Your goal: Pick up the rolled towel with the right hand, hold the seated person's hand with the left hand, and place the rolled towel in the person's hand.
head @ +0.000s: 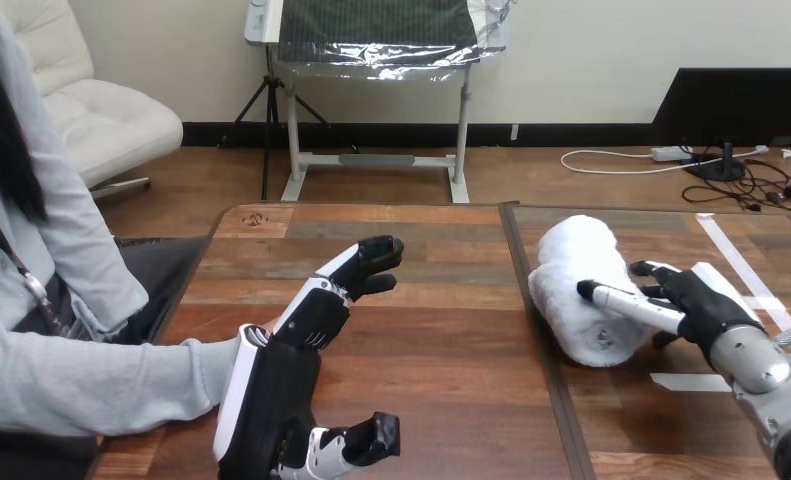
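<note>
A white rolled towel point(576, 268) lies on the table right of the middle seam. My right hand point(699, 300) is at the towel's right end, one straight finger laid across its top and the others beside its right side. My left hand point(289, 385) stands at the near left with its white back toward the person, fingers point(366, 262) stretched forward and thumb spread apart at the bottom. The person's grey sleeve point(121, 385) comes in from the left and ends against that hand's back. The person's hand is hidden behind it, so I cannot tell whether the two touch.
The wooden table point(441, 330) has a dark seam down its middle. Strips of white tape point(746, 262) lie on its right part, behind and beside my right hand.
</note>
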Available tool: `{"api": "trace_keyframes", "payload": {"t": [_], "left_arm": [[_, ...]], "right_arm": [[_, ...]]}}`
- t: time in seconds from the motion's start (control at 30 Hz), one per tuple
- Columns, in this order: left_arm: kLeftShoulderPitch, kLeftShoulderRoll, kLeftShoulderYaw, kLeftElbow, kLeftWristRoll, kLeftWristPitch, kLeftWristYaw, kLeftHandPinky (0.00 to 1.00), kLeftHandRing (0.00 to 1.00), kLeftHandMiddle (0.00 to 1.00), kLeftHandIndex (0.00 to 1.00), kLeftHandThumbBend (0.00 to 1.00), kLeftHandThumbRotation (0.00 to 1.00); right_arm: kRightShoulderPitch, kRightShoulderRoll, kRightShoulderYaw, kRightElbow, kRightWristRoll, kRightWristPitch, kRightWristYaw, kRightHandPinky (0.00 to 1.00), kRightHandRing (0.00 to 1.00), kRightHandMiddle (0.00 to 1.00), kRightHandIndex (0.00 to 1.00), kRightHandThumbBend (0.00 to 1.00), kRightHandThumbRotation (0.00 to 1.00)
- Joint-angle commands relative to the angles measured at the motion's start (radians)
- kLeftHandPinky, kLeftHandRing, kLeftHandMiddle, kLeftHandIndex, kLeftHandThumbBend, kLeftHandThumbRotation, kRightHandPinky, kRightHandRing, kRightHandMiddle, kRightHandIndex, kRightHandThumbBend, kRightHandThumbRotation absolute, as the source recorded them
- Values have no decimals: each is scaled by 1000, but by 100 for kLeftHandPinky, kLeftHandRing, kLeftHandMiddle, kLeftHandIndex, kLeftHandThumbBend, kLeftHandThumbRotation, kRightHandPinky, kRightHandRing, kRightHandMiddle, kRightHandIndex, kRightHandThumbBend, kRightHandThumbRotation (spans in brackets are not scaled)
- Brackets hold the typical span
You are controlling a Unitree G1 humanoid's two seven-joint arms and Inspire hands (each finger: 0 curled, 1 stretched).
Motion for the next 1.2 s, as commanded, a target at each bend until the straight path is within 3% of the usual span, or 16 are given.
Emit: {"api": "trace_keyframes", "payload": {"t": [0.0, 0.27, 0.37, 0.4, 0.47, 0.67, 0.7, 0.87, 1.17], "left_arm": [[-23, 1, 2, -55, -13, -6, -6, 78, 82, 82, 80, 100, 74], [-22, 1, 3, -62, -16, -2, -11, 78, 82, 81, 79, 100, 73], [-24, 3, -4, -61, -26, -1, -15, 79, 82, 82, 79, 100, 73], [-25, 4, -6, -60, -30, -2, -17, 79, 82, 82, 79, 100, 72], [-27, 2, -7, -59, -34, -4, -19, 80, 82, 82, 79, 100, 72], [-30, 2, -6, -56, -36, -4, -24, 80, 82, 81, 78, 100, 72], [-32, 2, -3, -58, -33, -2, -25, 81, 81, 81, 78, 100, 72], [-33, 0, 4, -64, -26, 3, -27, 79, 80, 81, 77, 100, 73], [-31, 1, 4, -63, -33, 6, -32, 79, 80, 81, 77, 100, 72]], "right_arm": [[39, 98, 25, 7, -8, 15, 18, 81, 85, 88, 92, 83, 63], [41, 112, 20, 2, -2, 34, -22, 80, 83, 86, 88, 81, 49], [38, 119, 6, 1, 11, 51, -34, 78, 82, 84, 86, 80, 41], [37, 121, -1, 0, 19, 58, -38, 76, 80, 83, 83, 79, 33], [37, 127, -19, -1, 39, 67, -47, 74, 79, 82, 82, 78, 27], [38, 132, -41, -6, 69, 73, -66, 59, 68, 75, 74, 77, 8], [37, 130, -42, -8, 71, 72, -76, 48, 59, 68, 68, 76, 0], [42, 124, -55, -13, 87, 48, -93, 43, 54, 62, 61, 74, 0], [49, 127, -96, -16, 121, 19, -112, 46, 57, 63, 58, 73, 0]]}}
